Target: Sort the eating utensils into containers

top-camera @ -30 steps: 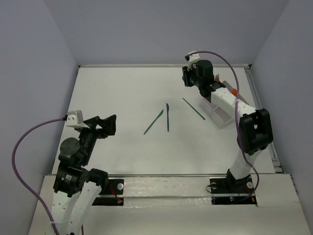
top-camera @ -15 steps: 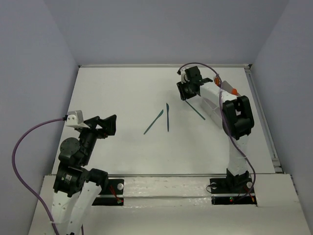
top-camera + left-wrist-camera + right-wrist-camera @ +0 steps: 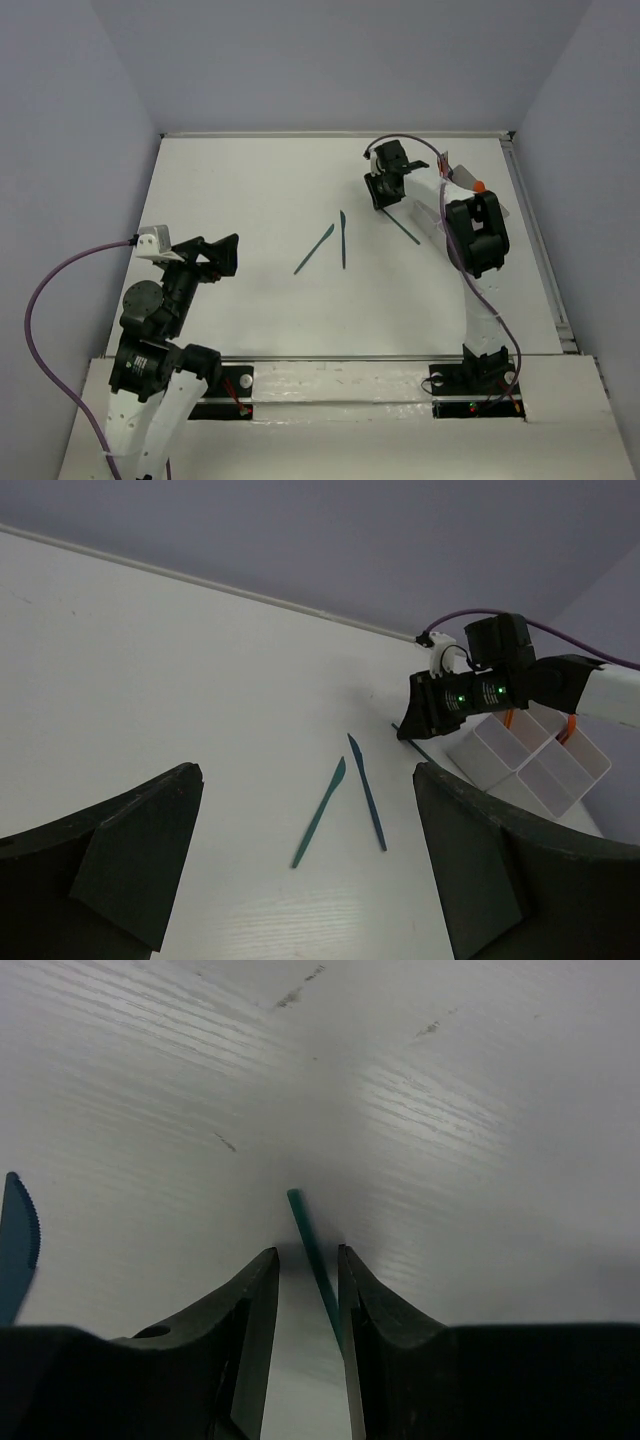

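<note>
Left wrist view: left end effector (image 3: 305,780) spread wide, holding nothing. Farther out, right end effector (image 3: 306,1255) sits low on the table (image 3: 450,1110), jaws slightly apart astride a dark teal utensil (image 3: 303,1222) near the white tray (image 3: 497,748). We advise centring the stem before closing. Stem thin, straight, blunt-ended.

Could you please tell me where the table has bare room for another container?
The far left, between the left gripper and the back wall, is bare; so is the strip between the slanted teal utensil and the table's near edge. Far right is crowded: right gripper, another utensil, white tray.
</note>
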Robot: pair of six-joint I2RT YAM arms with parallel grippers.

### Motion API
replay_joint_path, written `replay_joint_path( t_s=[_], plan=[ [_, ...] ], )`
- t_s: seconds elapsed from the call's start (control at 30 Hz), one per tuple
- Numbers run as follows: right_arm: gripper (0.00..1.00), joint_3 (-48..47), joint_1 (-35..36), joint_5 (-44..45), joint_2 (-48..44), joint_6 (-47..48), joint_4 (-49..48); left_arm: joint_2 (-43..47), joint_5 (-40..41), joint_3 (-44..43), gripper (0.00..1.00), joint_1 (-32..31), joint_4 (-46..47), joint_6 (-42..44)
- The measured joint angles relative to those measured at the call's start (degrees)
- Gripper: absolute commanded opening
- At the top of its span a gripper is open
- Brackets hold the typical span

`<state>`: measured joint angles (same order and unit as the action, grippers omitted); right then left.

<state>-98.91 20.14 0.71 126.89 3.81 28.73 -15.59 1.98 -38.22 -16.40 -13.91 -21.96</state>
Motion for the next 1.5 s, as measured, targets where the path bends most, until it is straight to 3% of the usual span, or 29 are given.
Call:
replay_joint_path(
  t_s=[0.33, 0.6, 0.9, 1.0, 1.17, 1.4, 1.5],
  plan=[
    [0.35, -0.8, -0.7, 0.4, 0.3, -1.1, 2.1, 0.0, 0.0, 0.0, 0.99, 0.0, 0.0, 0.0],
    [0.07, -2.7, -0.7, -1.6, 1.3, -1.5, 4.5, 0.0, 0.0, 0.0, 0.99, 0.0, 0.0, 0.0],
    [0.07, -0.4, -1.4, -5.9, -0.1, -2.6, 2.1, 0.0, 0.0, 0.0, 0.99, 0.0, 0.0, 0.0],
    [0.07, 5.1, -1.3, -7.8, -4.0, -4.3, -2.3, 0.0, 0.0, 0.0, 0.99, 0.0, 0.0, 0.0],
    [0.07, 15.9, -1.3, -6.5, -18.1, -6.8, -12.9, 0.0, 0.0, 0.0, 0.99, 0.0, 0.0, 0.0],
    [0.07, 29.0, -4.7, 5.4, -38.6, -10.2, -36.7, 0.0, 0.0, 0.0, 0.99, 0.0, 0.0, 0.0],
    [0.07, 34.3, -7.8, 11.7, -43.3, -10.8, -46.0, 0.0, 0.0, 0.0, 0.99, 0.0, 0.0, 0.0]
  ],
)
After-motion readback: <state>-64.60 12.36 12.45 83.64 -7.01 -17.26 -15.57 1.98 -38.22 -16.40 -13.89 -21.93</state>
